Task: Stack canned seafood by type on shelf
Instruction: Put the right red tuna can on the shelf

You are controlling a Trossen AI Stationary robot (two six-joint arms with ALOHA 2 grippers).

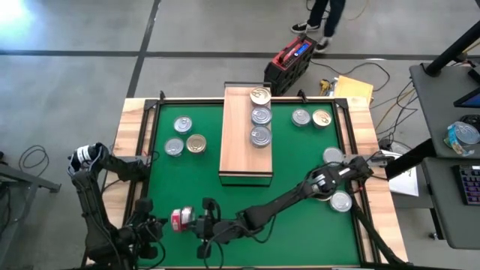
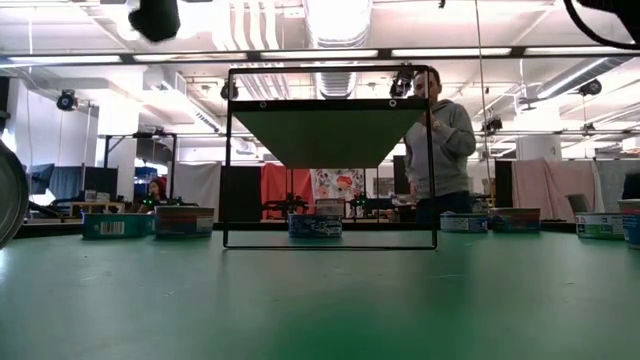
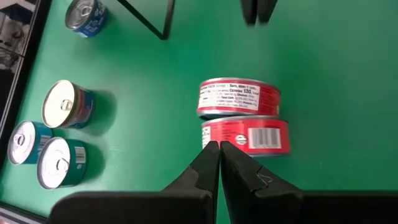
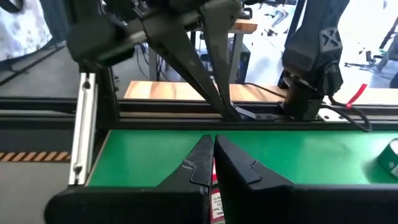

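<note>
Risk lies near the worktop's front edge: both closed, empty tools, left tool (image 3: 219, 147) and right tool (image 4: 213, 143), crowd the stacked red tins (image 3: 244, 123), so a nudge could topple them.

Grey floor (image 1: 75, 30), ceiling strip lights (image 2: 330, 52)

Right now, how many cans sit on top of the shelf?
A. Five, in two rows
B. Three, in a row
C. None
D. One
B: the high view shows three cans in a single row on the shelf, one gold-lidded at the far end and two silver-lidded in front of it; all other cans lie on the mat.
</note>
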